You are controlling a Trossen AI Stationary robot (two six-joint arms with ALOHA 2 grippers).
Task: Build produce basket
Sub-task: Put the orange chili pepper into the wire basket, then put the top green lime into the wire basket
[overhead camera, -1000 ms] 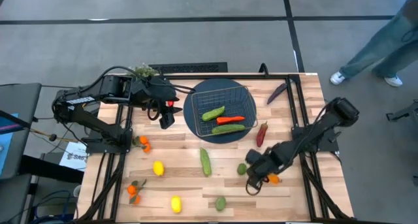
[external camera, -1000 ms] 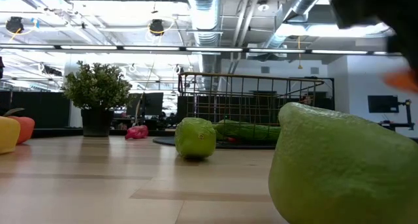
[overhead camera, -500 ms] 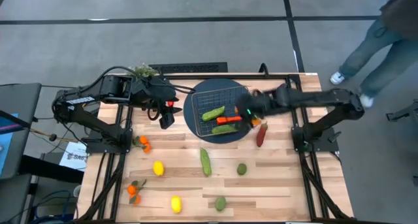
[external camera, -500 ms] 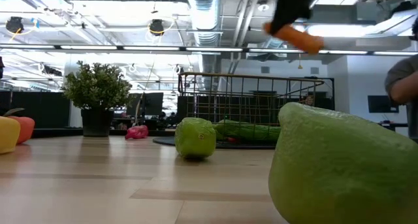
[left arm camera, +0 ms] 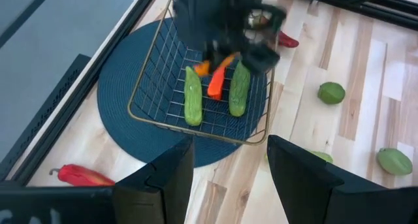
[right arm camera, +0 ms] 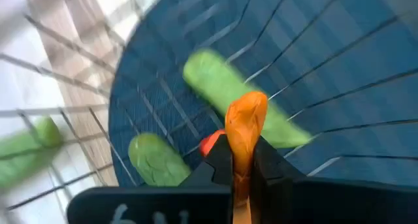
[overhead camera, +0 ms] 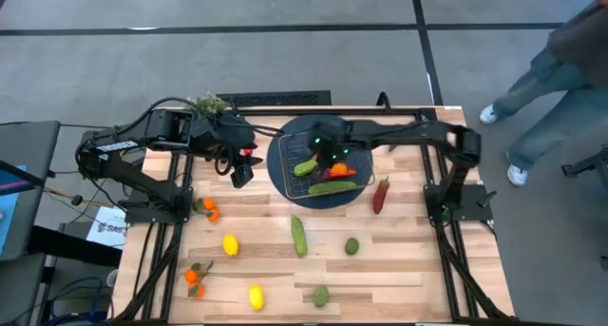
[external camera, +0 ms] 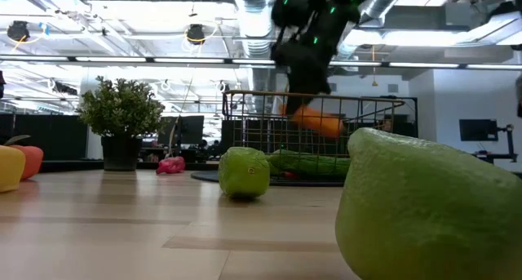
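Note:
The wire basket sits on a round dark blue mat on the far middle of the table. Two green cucumbers and a red pepper lie on its grid bottom. My right gripper hovers over the basket, shut on an orange pepper. My left gripper waits open just left of the mat. On the bare table lie a cucumber, limes, lemons, small oranges, a red pepper and a purple eggplant. My right gripper pinches the orange pepper between its two fingers, which point down from above into the basket. The part beside the fingers is narrow, and the pepper's rounded end sticks out past the fingertips. The orange pepper is lifted clear and hangs tilted above the cucumbers.
A bushy green plant stands at the far left corner. Another red pepper lies close to my left gripper. A big lime fills the low view's near right. A person stands beyond the table's right far corner.
My right gripper was down at the orange pepper near the table's near right part. It rose with the pepper, swung toward the far edge and left, and now hangs lower over the basket. The pepper was lifted clear of the table and carried along.

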